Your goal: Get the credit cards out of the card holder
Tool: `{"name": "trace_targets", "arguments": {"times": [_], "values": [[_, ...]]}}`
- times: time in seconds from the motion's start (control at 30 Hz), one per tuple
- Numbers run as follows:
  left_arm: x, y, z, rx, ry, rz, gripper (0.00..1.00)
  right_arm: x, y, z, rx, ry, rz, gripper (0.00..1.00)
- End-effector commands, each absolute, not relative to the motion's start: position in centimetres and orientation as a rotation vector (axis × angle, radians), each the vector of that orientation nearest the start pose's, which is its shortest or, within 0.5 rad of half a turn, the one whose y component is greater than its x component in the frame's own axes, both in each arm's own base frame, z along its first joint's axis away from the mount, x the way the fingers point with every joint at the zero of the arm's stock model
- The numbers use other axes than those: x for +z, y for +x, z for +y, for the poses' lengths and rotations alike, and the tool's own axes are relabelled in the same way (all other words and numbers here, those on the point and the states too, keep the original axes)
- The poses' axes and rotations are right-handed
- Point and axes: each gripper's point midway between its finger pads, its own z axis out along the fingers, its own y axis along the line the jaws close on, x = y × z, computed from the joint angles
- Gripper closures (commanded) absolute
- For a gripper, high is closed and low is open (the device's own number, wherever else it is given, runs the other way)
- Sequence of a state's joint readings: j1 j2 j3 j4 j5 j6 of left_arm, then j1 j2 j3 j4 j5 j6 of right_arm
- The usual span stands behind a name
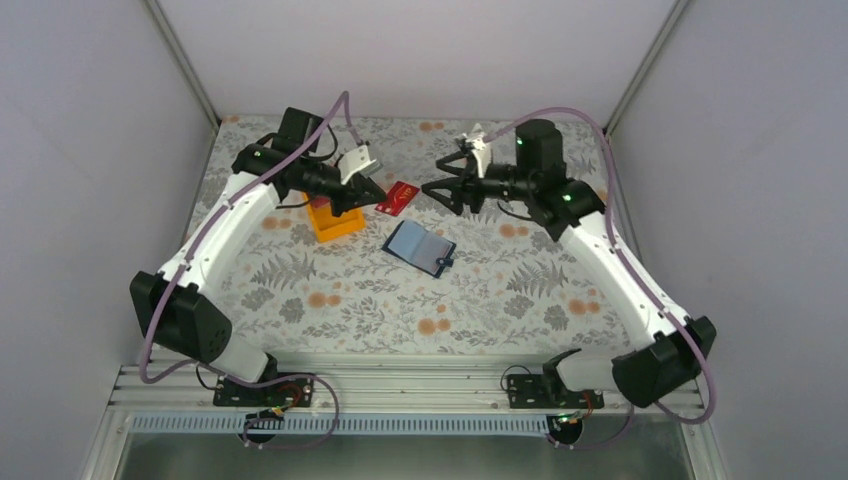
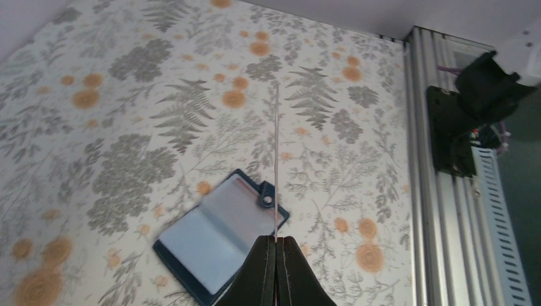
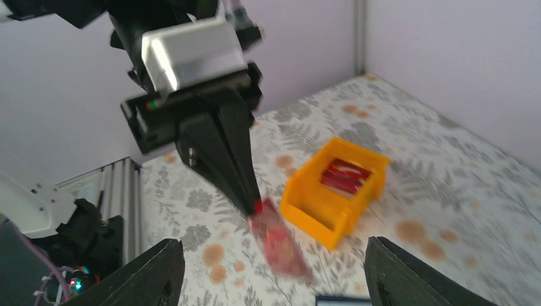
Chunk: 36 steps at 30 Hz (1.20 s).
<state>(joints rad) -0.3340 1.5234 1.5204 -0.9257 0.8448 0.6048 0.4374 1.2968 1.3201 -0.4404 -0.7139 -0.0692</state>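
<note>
**A:** What has the left hand [image 1: 378, 193] got?

**B:** Its two black fingers are pressed together on one end of a thin red rectangular credit card [image 1: 400, 198]. The card is held in the air above the bench. From the left wrist it shows edge-on, as a fine line.

**A:** And the right hand [image 1: 437, 190]?

**B:** Spread wide, with nothing in its grip. It faces the left hand, and the held card hangs between the two, near the right fingertips but clear of them.

**A:** Where is the card holder?

**B:** The small flat blue bifold card holder [image 1: 420, 247] lies open on the fern-and-flower patterned bench [image 1: 330, 300]. It is below the held card and a little nearer the arm bases. Its small dark tab [image 1: 441, 265] is on the near right edge.

**A:** Anything beyond that?

**B:** A rectangular orange plastic tray [image 1: 335, 222] sits on the bench under the left wrist, to the left of the card holder. More red cards [image 3: 344, 174] lie inside it.
</note>
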Motion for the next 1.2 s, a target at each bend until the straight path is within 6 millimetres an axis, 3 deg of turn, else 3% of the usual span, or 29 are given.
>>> {"name": "trace_targets", "arguments": {"times": [0.0,0.13,0.27,0.37,0.47,0.57,0.63,0.7,0.77,0.83,0.97,1.03,1.17], "values": [[29.4,27.2,-25.0,-0.929,1.443,1.799,0.98,34.0,28.6,29.9,1.026,-1.155,1.713,0.28],[29.6,26.3,-25.3,-0.952,1.457,1.793,0.98,33.2,27.7,30.9,1.043,-1.242,1.712,0.31],[29.5,26.2,-25.4,-0.976,1.451,1.799,0.98,31.6,25.9,31.3,1.112,-1.306,1.732,0.44],[29.6,26.0,-25.7,-0.999,1.456,1.790,0.98,30.4,26.0,31.1,1.099,-1.285,1.778,0.63],[29.7,26.0,-25.8,-1.012,1.458,1.785,0.98,29.7,26.6,31.1,1.089,-1.249,1.823,0.93],[30.1,26.1,-26.0,-1.017,1.445,1.784,0.98,30.4,26.9,31.0,1.129,-1.183,1.857,0.96],[30.6,27.0,-26.0,-0.990,1.408,1.811,0.92,31.3,27.8,30.2,1.206,-1.064,1.925,0.96],[31.1,28.2,-25.9,-0.948,1.376,1.848,0.71,31.4,28.7,29.3,1.350,-0.903,2.029,0.96],[31.7,29.8,-25.7,-0.878,1.330,1.897,0.43,31.2,29.4,28.7,1.446,-0.760,2.102,0.96],[32.6,32.0,-25.1,-0.747,1.274,1.944,0.29,30.7,30.4,28.4,1.507,-0.612,2.149,0.96],[35.9,35.9,-24.2,-0.365,1.230,1.916,0.26,31.3,33.5,27.5,1.636,-0.229,2.202,0.96],[37.7,35.1,-26.0,-0.196,1.329,1.830,0.25,31.7,34.7,27.5,1.711,-0.043,2.243,0.96],[39.1,32.9,-29.2,0.003,1.498,1.675,0.21,32.4,36.0,27.3,1.783,0.273,2.297,0.96]]}}
